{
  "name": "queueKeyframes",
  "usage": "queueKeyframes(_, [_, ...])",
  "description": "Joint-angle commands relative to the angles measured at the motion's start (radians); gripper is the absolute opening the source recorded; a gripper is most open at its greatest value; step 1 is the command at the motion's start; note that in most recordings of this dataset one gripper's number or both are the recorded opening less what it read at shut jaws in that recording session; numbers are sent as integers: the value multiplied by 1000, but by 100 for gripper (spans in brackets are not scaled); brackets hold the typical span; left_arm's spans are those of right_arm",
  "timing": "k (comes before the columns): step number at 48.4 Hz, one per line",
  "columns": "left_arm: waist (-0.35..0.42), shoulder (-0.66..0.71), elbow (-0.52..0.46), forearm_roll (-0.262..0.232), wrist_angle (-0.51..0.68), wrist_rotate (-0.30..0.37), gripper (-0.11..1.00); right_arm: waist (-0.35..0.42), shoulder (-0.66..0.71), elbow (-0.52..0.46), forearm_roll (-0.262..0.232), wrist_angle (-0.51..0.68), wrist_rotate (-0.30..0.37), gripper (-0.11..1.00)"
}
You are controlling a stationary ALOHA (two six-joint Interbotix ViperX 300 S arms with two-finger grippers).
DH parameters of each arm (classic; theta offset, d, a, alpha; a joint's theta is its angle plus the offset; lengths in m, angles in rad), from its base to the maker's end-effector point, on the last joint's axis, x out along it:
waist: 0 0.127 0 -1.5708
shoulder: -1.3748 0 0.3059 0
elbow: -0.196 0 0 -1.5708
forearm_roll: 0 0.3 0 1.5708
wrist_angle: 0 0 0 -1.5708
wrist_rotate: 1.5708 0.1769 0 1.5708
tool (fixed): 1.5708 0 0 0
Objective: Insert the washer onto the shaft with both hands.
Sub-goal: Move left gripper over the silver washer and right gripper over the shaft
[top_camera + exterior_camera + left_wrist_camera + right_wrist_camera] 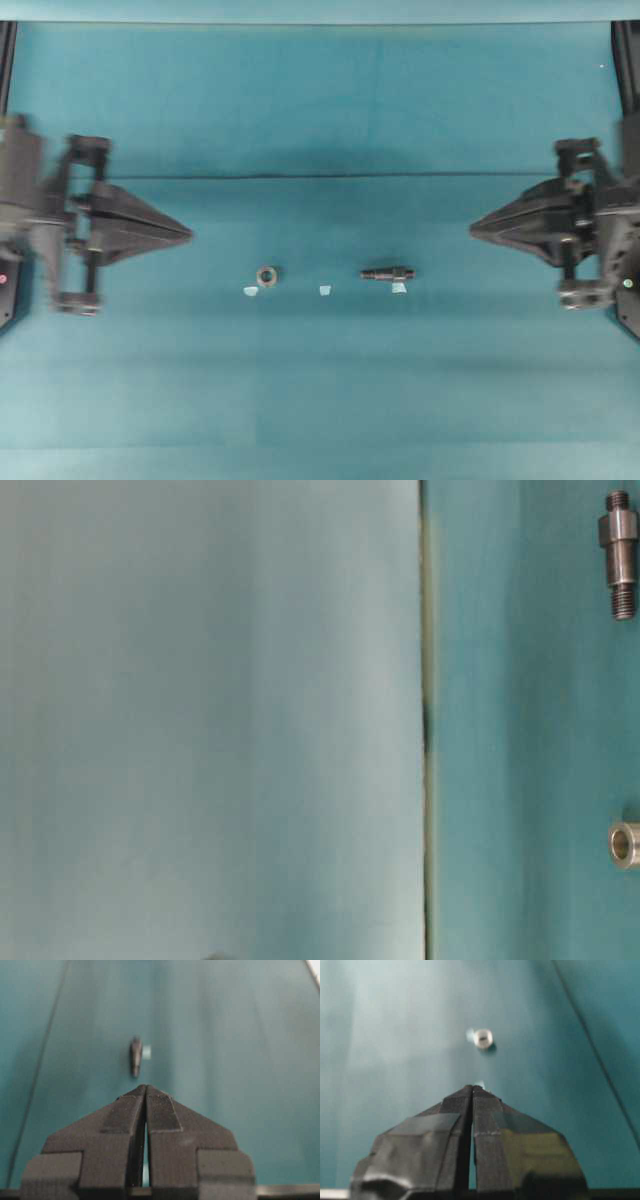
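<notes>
Both grippers, left (188,236) and right (474,228), sit closed and empty at the table edges, so I'd open each wide first, then drop squarely over the washer (266,274) left of centre and shaft (387,272) lying right of it.

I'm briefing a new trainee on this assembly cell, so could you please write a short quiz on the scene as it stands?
1. True or false: the washer already sits on the shaft.
2. In the overhead view, which gripper is nearer the washer: A left gripper, B right gripper?
3. Fill in: both grippers are ____ and hold nothing.

Key: 1 false, the parts lie apart on the mat. 2 A. 3 shut.
</notes>
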Motion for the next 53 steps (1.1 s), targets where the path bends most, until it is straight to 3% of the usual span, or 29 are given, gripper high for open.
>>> queueKeyframes(1, [0, 57, -58, 3, 32, 5, 3, -3, 64, -48, 3, 37, 8, -9])
queueKeyframes(20, [-9, 324, -206, 3, 199, 11, 3, -3, 365, -219, -49, 213, -5, -9])
queueKeyframes(31, [-25, 430, -287, 5, 305, 15, 3, -2, 503, -305, -55, 295, -41, -9])
queueKeyframes(53, [-5, 541, -351, 9, 345, 26, 3, 3, 600, -364, -57, 339, -106, -9])
